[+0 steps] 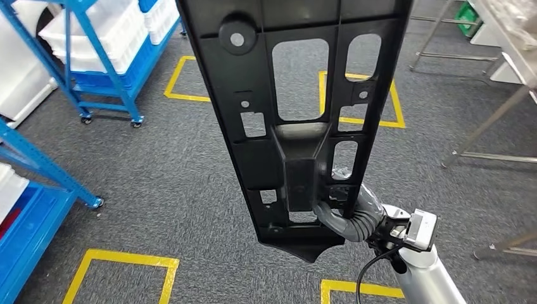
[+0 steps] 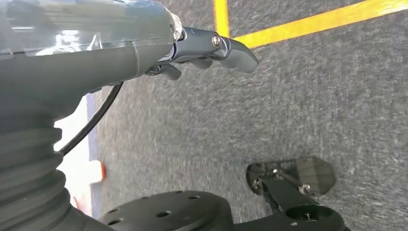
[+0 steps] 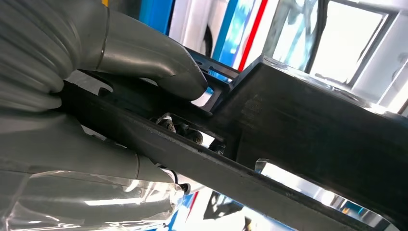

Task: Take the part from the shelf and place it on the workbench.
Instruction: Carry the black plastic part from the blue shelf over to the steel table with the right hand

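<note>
I have the part point(image 1: 297, 120) off the shelf and in my right hand point(image 1: 342, 206), so the first half of the job looks done. What remains, as I judge it, is to carry it to the workbench and set it down; it rests on nothing yet. The part is a long black plastic panel with ribs and cut-out windows, and I hold it up in front of my head camera, nearly upright, above the grey carpet floor point(image 1: 158, 177) with its yellow tape squares point(image 1: 120, 259). Blue shelf racks point(image 1: 101, 69) with white bins stand off to my left. Metal legs point(image 1: 487, 120) of what may be the workbench show at my right, though I cannot be sure that is it.

My right hand grips the panel near its lower end. In the right wrist view my thumb point(image 3: 144, 53) presses on one face of a rib, and my fingers point(image 3: 72, 144) close against the other side, so the rib is pinched firmly between them.

My left hand point(image 2: 207, 50) hangs beside me over the carpet, touching nothing. Its fingers point(image 2: 235, 53) are open and nearly straight with nothing in them.
</note>
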You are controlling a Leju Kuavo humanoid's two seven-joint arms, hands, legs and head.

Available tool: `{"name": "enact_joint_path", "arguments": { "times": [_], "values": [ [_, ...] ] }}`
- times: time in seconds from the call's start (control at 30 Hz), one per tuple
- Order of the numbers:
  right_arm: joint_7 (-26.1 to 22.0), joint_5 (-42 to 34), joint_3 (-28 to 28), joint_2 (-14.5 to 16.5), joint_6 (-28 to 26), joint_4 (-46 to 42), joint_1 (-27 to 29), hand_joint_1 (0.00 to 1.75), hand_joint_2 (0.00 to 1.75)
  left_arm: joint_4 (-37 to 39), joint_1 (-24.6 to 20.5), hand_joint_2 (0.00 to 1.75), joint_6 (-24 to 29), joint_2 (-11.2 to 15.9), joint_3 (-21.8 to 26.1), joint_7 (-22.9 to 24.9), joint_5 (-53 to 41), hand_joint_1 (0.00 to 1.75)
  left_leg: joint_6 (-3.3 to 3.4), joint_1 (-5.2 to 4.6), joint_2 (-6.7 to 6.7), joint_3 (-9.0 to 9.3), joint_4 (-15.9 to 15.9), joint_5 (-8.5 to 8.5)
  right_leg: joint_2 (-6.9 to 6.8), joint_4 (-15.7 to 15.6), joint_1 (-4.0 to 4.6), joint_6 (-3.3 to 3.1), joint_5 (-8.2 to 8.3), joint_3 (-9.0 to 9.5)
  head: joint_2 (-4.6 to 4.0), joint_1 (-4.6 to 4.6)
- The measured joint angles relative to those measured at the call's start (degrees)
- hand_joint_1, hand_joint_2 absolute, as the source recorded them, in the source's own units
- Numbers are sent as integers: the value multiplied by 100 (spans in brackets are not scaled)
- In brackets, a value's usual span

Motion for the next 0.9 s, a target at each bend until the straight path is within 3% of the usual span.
{"name": "enact_joint_path", "arguments": {
  "times": [0.03,0.07,0.17,0.23,0.3,0.37,0.43,0.47,0.5,0.53,0.6,0.67,0.73,0.8,0.83,0.9],
  "values": [
    [-3,21,-4,1,-41,-5,44,175,175,0,11,175,-3,-1,1,52,-45,0,0,-4,70,1,1,-7,-15,30,-8,8,43,-1,0,0],
    [-6,56,-10,1,-86,-26,98,175,175,0,11,175,-11,-1,1,97,-84,0,-6,-7,133,7,3,-16,-49,-179,-13,8,180,124,0,0],
    [-9,154,-34,1,-194,-174,246,175,175,0,20,175,-45,-1,1,108,-93,0,-62,-38,300,46,13,-65,-397,-1289,37,-60,577,746,-1,0],
    [-14,172,-69,1,-235,-275,329,175,175,0,27,175,-64,2,1,7,-103,0,-120,-63,405,68,20,-97,-480,-1529,95,-131,592,854,-1,-1],
    [-23,168,-118,1,-257,-334,425,175,175,0,12,175,-81,3,-4,-89,-129,0,-183,-57,476,95,29,-135,-338,-1549,91,-191,615,849,0,-1],
    [-46,161,-149,-3,-266,-374,488,175,175,0,-20,175,-97,4,-9,-153,-133,0,-242,-35,292,28,245,-305,-211,-1591,60,-258,643,867,-1,-1],
    [-82,167,-154,-13,-274,-393,519,175,175,0,-46,175,-107,9,-10,-221,-130,0,-275,-17,19,-269,914,-664,-84,-1606,50,-311,658,873,-1,-1],
    [-96,176,-154,-18,-278,-393,541,175,175,0,-60,175,-111,13,-10,-258,-127,0,-283,-16,-36,-458,1311,-827,-16,-1604,55,-325,660,871,-1,-2],
    [-104,185,-154,-19,-279,-392,570,175,175,0,-78,175,-115,19,-10,-291,-125,0,-290,-14,-60,-601,1599,-904,61,-1600,59,-330,661,871,-1,-2],
    [-108,193,-154,-19,-279,-392,597,175,175,0,-100,175,-116,25,-11,-316,-125,0,-293,-12,-68,-655,1688,-865,142,-1592,61,-330,661,872,-1,-2],
    [-120,210,-154,-19,-278,-391,626,175,175,0,-143,175,-115,42,-13,-345,-129,0,-287,4,-118,-466,1228,-501,305,-1561,57,-320,656,874,0,-2],
    [-140,231,-154,-20,-277,-390,627,175,175,0,-169,175,-108,68,-15,-352,-148,0,-265,39,-379,-149,497,-188,462,-1503,54,-279,641,850,0,-1],
    [-152,259,-154,-19,-276,-386,630,175,175,0,-191,175,-92,90,-19,-350,-182,0,-223,46,-564,-13,172,-125,595,-1474,39,-204,656,795,0,-1],
    [-153,278,-156,-8,-276,-383,650,175,175,-1,-212,175,-72,104,-24,-342,-216,0,-147,31,-474,3,124,-95,692,-1495,16,-123,693,754,0,-1],
    [-154,282,-160,-1,-277,-382,661,175,175,-1,-221,175,-66,109,-25,-338,-225,0,-99,31,-412,14,90,-69,631,-1476,20,-95,678,733,-1,-1],
    [-156,284,-170,8,-279,-382,657,175,175,-2,-224,175,-60,115,-26,-335,-234,0,-21,38,-269,27,18,-17,331,-1135,31,-63,463,566,-1,-1]
  ]
}}
